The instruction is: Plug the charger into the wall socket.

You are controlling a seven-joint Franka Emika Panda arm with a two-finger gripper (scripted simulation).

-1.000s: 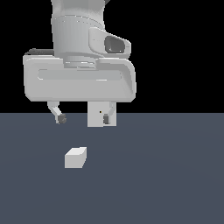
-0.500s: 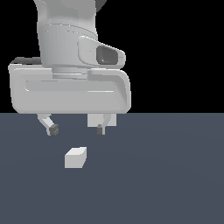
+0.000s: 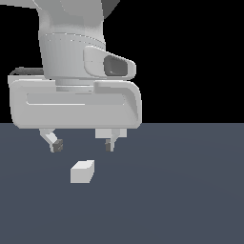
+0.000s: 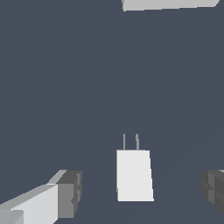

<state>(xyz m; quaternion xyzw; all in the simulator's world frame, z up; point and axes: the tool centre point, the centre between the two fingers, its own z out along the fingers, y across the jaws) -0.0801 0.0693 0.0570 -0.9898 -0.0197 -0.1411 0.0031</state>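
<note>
The charger [image 3: 82, 171] is a small off-white block lying on the dark grey floor; the wrist view shows the charger [image 4: 134, 175] with two thin prongs at one end. My gripper [image 3: 83, 145] hangs open just above and slightly behind it, the fingers [image 3: 56, 144] apart and holding nothing. In the wrist view the block lies between the two dark finger pads [image 4: 70, 193], touching neither. A pale strip at the edge of the wrist view is the wall socket [image 4: 168, 4], lying off the end the prongs point toward. The socket shows partly in the exterior view, behind my gripper.
The floor [image 3: 181, 190] is a flat dark grey surface under a black background. The arm's bulky white hand body [image 3: 76, 102] fills the upper part of the exterior view.
The gripper has come lower and shifted toward the exterior view's left, ending over the charger. Its fingers are about as far apart as before. The charger has not moved.
</note>
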